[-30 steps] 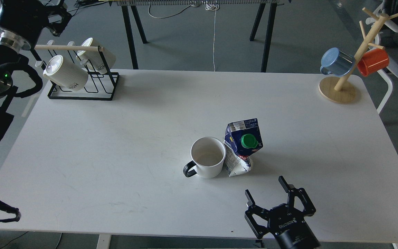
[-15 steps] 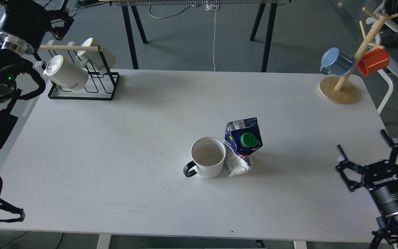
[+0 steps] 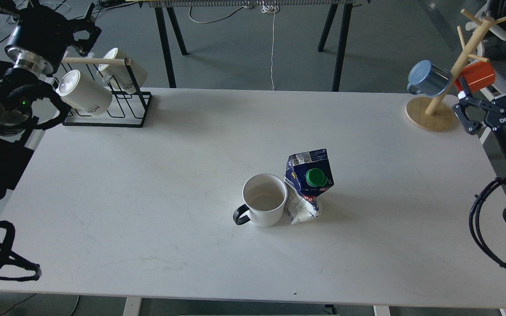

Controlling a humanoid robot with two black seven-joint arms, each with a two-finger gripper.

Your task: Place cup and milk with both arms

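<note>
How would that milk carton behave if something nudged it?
The milk carton looks dented and leaning near its base, so it may tip easily. Its cardboard walls would probably give under a squeeze. It touches the white cup, so a push could shift both.

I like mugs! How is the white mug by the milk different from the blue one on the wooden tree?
The white mug with a black handle stands upright on the table; the blue metal mug hangs tilted on the wooden tree. White looks bigger. Both have one handle.

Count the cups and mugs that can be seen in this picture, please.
5. One white mug stands mid-table beside the milk carton. Two cream mugs hang on the black rack at back left. A blue cup and an orange cup hang on the wooden tree.
</note>
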